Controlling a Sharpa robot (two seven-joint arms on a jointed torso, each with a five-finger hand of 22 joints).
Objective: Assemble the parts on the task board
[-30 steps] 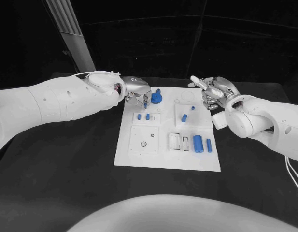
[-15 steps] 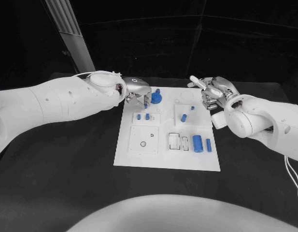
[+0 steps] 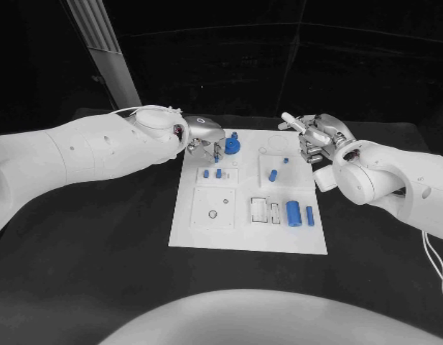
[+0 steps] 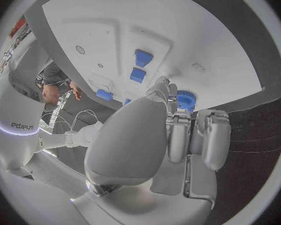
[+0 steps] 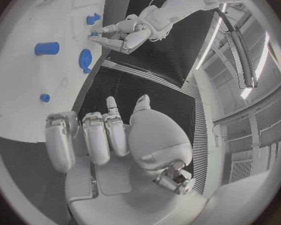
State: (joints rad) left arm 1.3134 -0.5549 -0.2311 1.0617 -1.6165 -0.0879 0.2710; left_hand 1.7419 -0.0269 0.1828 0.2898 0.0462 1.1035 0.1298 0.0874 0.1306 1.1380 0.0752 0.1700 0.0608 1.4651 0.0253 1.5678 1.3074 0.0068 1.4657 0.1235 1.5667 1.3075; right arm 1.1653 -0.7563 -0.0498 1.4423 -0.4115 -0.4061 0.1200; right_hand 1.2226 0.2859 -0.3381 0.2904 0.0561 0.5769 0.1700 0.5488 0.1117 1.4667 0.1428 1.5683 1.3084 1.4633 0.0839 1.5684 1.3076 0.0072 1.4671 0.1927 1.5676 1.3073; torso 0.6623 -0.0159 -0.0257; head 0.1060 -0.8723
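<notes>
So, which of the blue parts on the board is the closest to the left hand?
The small blue piece towards the far end of the task board, right at the left hand's fingertips. The other blue parts lie farther from the hand.

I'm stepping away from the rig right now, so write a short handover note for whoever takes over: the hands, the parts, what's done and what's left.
Left hand: over the far left corner of the task board, fingers pointing down beside the blue gear; whether it touches or holds anything cannot be told.
Right hand: at the board's far right edge, holding nothing, fingers apart.
Parts: two small blue pieces left of centre, a blue peg near the middle, a blue cylinder and a slim blue pin on the near right.
Done: cannot tell which parts are seated.
Left: the cylinder and pin look loose; they likely need placing.
</notes>
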